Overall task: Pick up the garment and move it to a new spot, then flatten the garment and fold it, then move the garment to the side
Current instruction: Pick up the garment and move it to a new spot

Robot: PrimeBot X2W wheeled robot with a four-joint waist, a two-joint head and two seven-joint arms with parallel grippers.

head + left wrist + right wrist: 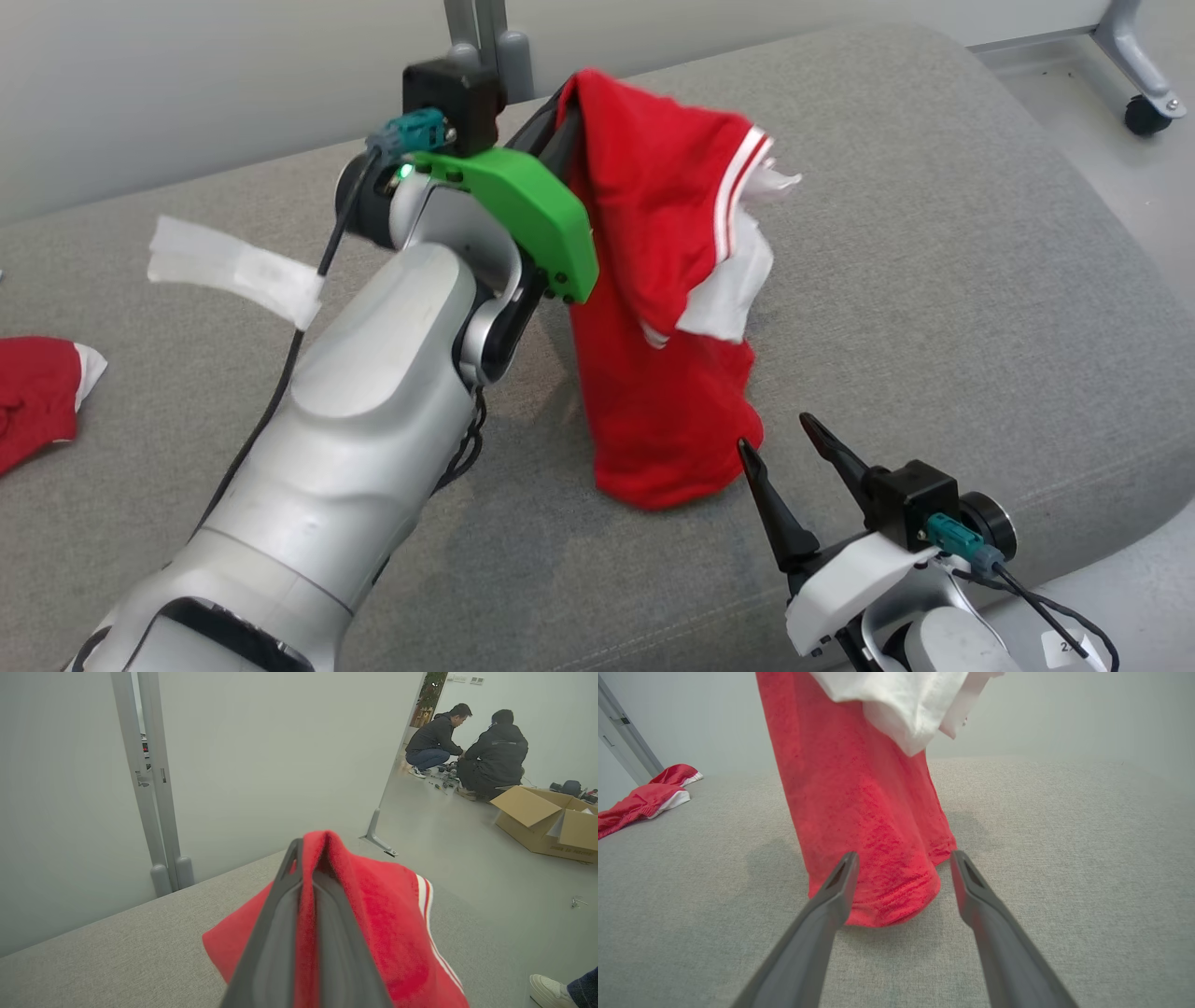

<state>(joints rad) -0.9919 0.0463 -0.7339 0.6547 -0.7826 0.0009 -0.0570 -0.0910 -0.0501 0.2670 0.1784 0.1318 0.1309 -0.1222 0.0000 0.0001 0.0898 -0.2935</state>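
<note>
Wide-open right hand [776,433] sits beside one red garment [653,233] pinched in left hand [308,845]; second garment [33,392] lies apart.

Red garments, two: the held garment [663,280] is hanging from the clamped left gripper [308,858], its hem just ahead of the spread right gripper [775,434]; the spare garment [33,397] is lying well left of the left gripper. White strip [233,266], one, is stuck to the left arm's cable. People [437,737], two, are crouching far beyond the left gripper. Cardboard box [542,816], one, is sitting beside them.
</note>
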